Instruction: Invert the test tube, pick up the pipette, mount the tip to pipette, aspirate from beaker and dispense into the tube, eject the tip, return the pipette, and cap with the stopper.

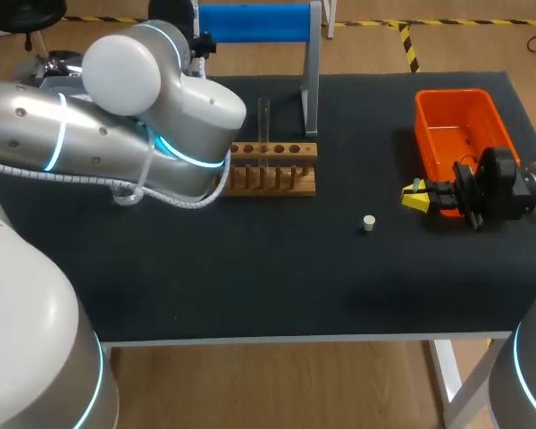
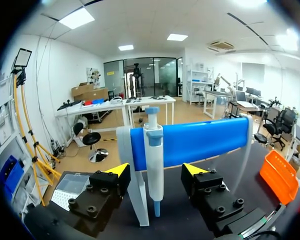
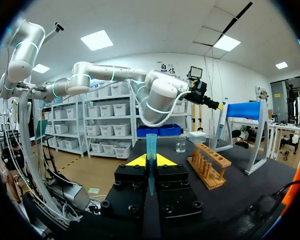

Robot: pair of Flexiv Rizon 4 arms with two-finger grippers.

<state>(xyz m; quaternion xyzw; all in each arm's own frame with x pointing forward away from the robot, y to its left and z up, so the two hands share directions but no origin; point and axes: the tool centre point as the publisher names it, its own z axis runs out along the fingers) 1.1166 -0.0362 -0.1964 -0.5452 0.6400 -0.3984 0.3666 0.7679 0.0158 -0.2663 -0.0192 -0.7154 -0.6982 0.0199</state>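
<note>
**L gripper (image 2: 155,170) at pipette (image 2: 154,150); R gripper (image 3: 150,161) on pipette tip (image 3: 151,145)**
L part open, empty, astride pipette hung on stand (image 2: 200,140). R clamped on upright pipette tip. Risk: off-centre closure could knock pipette off stand.

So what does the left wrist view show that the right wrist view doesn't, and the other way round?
Only the left wrist view: the pipette close up, hanging on the stand just ahead of the open left claw. Only the right wrist view: the pipette tip upright in the shut right claw, the wooden rack, the beaker and the left arm. Both: the blue stand and the orange bin, only an edge of it in the right wrist view.
</note>
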